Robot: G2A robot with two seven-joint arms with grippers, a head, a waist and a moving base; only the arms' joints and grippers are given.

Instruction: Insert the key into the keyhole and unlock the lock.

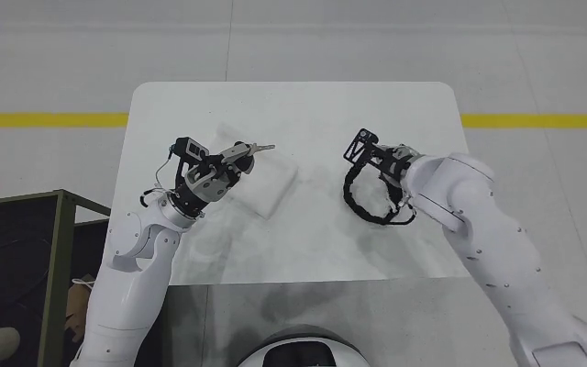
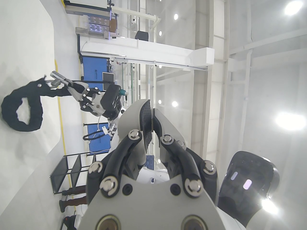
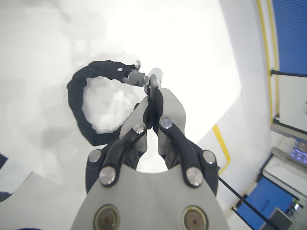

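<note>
My left gripper (image 1: pixel 244 157) hangs over the table's left half, shut on a small metal key (image 1: pixel 263 147) whose tip points toward the other arm. In the left wrist view its fingers (image 2: pixel 146 116) are pressed together. My right gripper (image 1: pixel 376 158) is over the right half, shut on the metal end of the lock (image 3: pixel 153 77). The lock's black sleeved chain (image 1: pixel 367 204) hangs in a loop down to the table. From the left wrist view, the lock's silver cylinder (image 2: pixel 57 77) and the chain loop (image 2: pixel 21 111) appear farther off, in the right gripper (image 2: pixel 72 87).
The white table (image 1: pixel 321 105) has a white pad (image 1: pixel 273 188) lying near the left gripper. A dark metal rack (image 1: pixel 50 248) stands off the table's left side. A yellow floor line (image 1: pixel 64 119) runs behind the table.
</note>
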